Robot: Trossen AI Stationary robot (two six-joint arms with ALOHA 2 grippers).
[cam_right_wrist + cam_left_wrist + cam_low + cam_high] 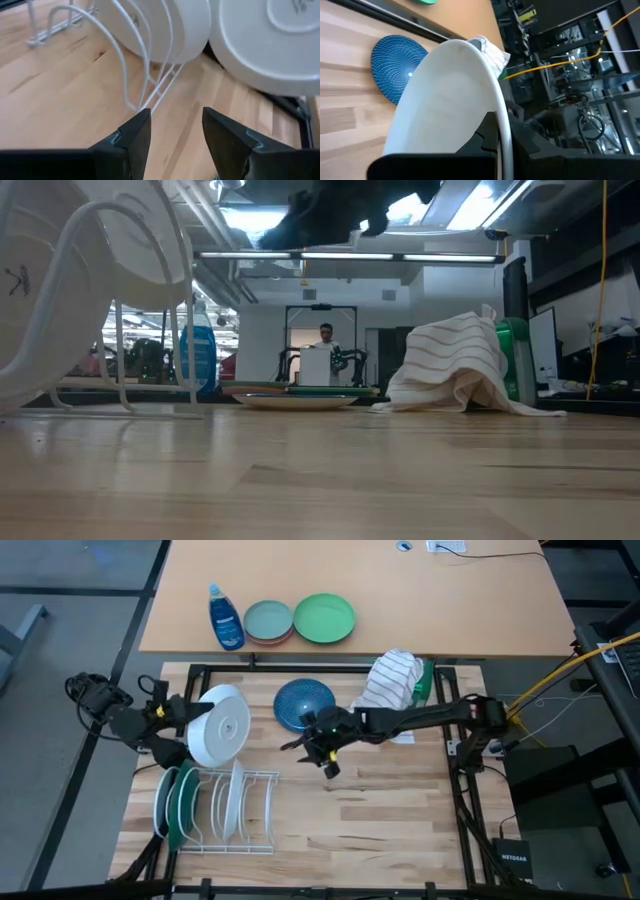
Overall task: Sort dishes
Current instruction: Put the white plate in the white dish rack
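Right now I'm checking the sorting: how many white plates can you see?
3: one held on edge by the left end effector, white plate, and two standing in the rack, plates. Others may be hidden between them.

Two black jointed metal arms, left [125,718] and right [420,718]; matte, angular black gripper fingers [131,140] (chamfered tips); black cable bundle at left arm's base.

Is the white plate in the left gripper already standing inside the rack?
No. The left gripper holds the white plate tilted above the rack, outside its slots.
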